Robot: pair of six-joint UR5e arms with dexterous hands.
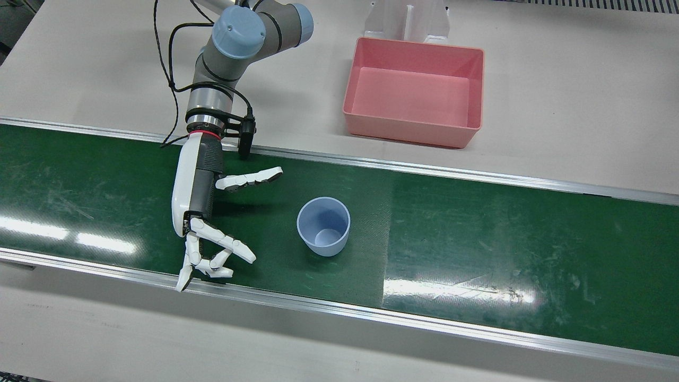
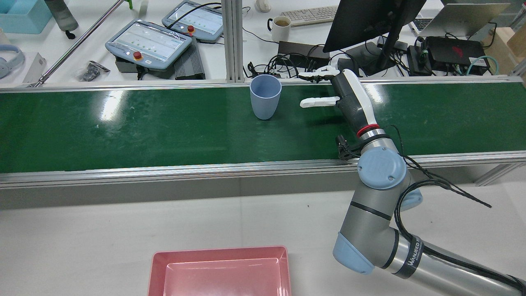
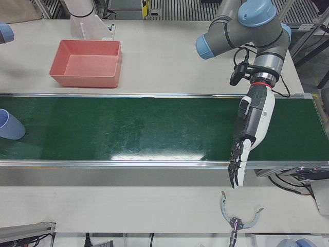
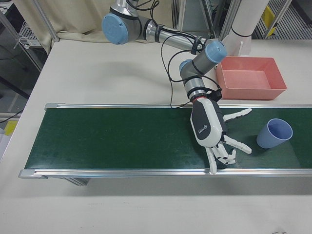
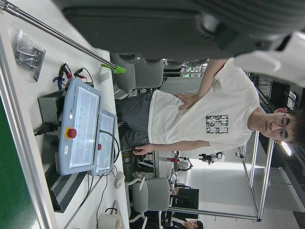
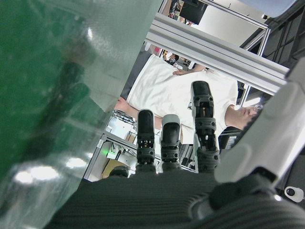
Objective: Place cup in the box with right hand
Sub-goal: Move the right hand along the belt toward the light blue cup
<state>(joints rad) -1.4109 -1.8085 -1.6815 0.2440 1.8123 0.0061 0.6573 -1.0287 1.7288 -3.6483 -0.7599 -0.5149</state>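
Note:
A light blue cup [image 1: 323,226] stands upright on the green belt [image 1: 477,239]; it also shows in the rear view [image 2: 265,97] and the right-front view [image 4: 274,133]. My right hand [image 1: 204,201] hovers over the belt beside the cup, apart from it, open with fingers spread toward it and holding nothing; it also shows in the rear view [image 2: 345,96]. The pink box [image 1: 408,130] sits empty on the table behind the belt. My left hand [image 3: 245,139] hangs over the far end of the belt, fingers extended, empty.
The belt has raised metal rails [image 1: 424,170] along both edges, the back one between the cup and the box. A white pedestal [image 1: 406,18] stands right behind the box. Teach pendants, a mug and cables lie on the desk [image 2: 164,37] beyond the belt.

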